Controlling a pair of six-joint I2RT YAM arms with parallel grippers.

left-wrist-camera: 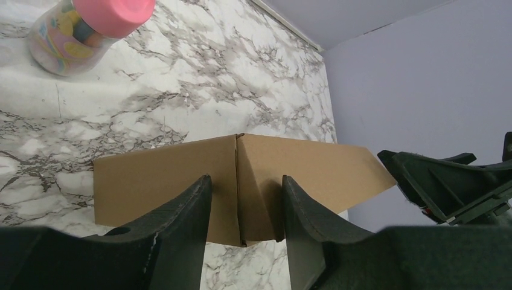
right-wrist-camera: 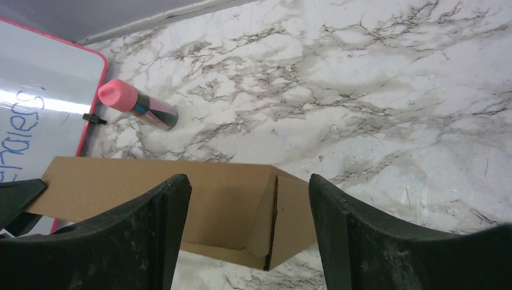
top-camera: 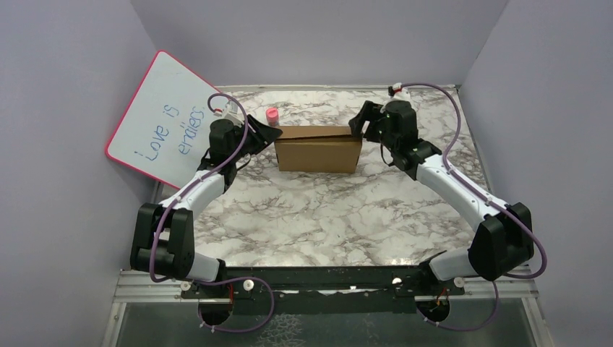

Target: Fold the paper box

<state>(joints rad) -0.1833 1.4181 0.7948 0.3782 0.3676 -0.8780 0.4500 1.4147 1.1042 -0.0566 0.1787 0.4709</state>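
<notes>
The paper box (top-camera: 318, 150) is a brown cardboard shape folded into a shallow rectangle, standing at the back middle of the marble table. Its top edge slants a little. My left gripper (top-camera: 269, 137) is at its left end. In the left wrist view the jaws (left-wrist-camera: 246, 178) stand apart, straddling the box (left-wrist-camera: 157, 181) corner, and I cannot tell if the pads touch it. My right gripper (top-camera: 359, 123) hovers open by the right end. There the fingers (right-wrist-camera: 249, 178) frame the box's (right-wrist-camera: 229, 199) corner and a rounded end flap without contact.
A small pink-capped jar (top-camera: 272, 114) stands just behind the box's left end, and also shows as the jar (left-wrist-camera: 84, 30) and the jar (right-wrist-camera: 137, 106). A pink-framed whiteboard (top-camera: 163, 119) leans on the left wall. Grey walls close in the table.
</notes>
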